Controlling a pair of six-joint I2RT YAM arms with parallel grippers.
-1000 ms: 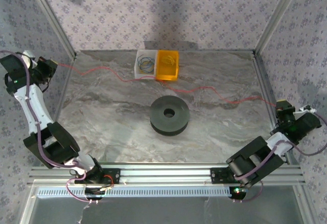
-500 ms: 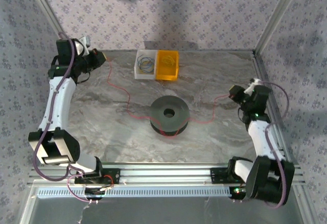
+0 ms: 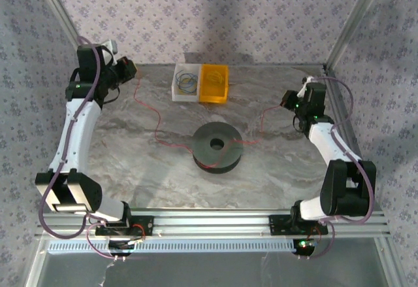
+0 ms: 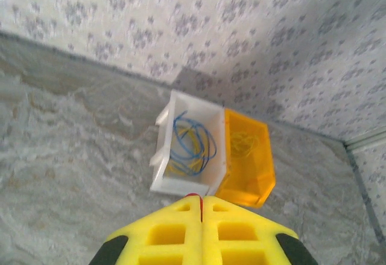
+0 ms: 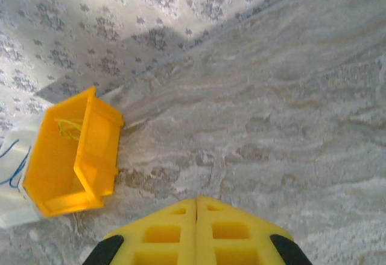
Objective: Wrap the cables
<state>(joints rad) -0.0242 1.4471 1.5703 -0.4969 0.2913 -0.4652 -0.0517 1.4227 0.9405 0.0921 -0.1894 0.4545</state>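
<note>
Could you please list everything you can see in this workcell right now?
red cable: one, thin red, draped from one gripper past the spool to the other
spool: one, black, table centre
white bin: one, far edge, left of the orange bin
wire loops: blue and yellow, number unclear, inside the white bin
orange bin: one, touching the white bin, faint yellow loops inside
table: one, grey marbled
left gripper: yellow pads, shut on the red cable, far left
right gripper: yellow pads, shut on the red cable, far right

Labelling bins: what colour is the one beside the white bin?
The bin is translucent orange; clearest in right wrist view.
</note>
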